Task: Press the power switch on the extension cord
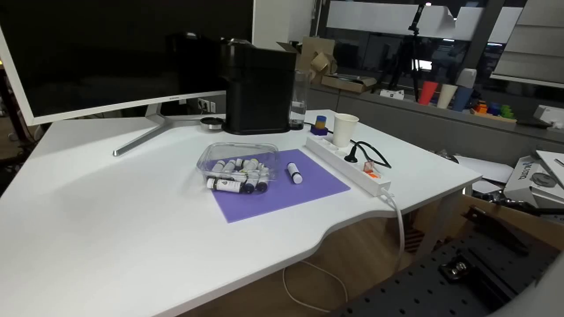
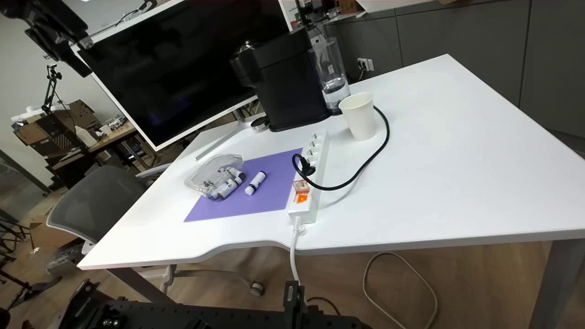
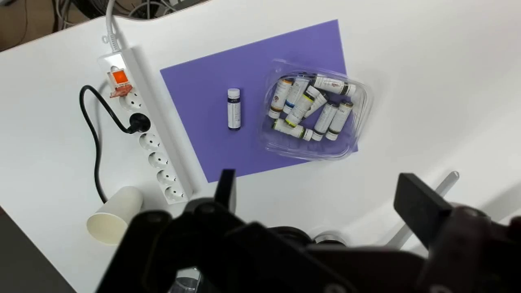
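Gripper (image 3: 317, 185) jaws apart, well away from power strip (image 3: 158, 122), whose orange switch (image 3: 120, 76), cover (image 3: 121, 91) flipped up, sits near bench (image 3: 411, 77) curved edge.

Room straight above switch (image 3: 120, 76). Raised flap (image 3: 121, 91), then plug (image 3: 139, 122), bar way along strip (image 3: 157, 129); cord (image 3: 97, 150) loops beside.

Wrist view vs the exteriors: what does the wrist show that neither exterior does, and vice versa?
Only the wrist view: a blue band on a bottle in the clear tub, seen from above.

Only the exteriors: monitor screen in both exterior views; in an exterior view, a red cup; in an exterior view, a grey chair back.

Shared: extension cord, orange power switch, black plug, white cup, purple mat and the clear tub. The open claw is in the wrist view and an exterior view.
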`<state>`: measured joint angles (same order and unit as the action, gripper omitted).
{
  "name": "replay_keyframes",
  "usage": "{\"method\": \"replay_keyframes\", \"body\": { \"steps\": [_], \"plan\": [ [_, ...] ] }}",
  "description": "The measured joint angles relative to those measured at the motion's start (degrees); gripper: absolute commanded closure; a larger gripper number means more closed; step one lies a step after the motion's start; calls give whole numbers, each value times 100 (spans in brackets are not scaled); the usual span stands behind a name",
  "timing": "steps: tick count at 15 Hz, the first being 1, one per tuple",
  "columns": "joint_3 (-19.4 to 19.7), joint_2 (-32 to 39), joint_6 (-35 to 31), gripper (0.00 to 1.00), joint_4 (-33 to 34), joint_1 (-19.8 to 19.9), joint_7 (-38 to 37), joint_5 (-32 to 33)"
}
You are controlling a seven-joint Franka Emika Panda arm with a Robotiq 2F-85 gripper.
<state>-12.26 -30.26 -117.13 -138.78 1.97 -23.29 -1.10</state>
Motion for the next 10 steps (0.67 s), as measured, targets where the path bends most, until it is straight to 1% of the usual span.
{"method": "replay_keyframes", "body": {
  "steps": [4, 7, 10],
  "plan": [
    [2, 4, -41, 0, -15, -21, 5, 6],
    [18, 74, -347, 0, -135, -51, 86, 7],
    [246, 311, -692, 0, -354, -21, 386, 7]
  ]
}}
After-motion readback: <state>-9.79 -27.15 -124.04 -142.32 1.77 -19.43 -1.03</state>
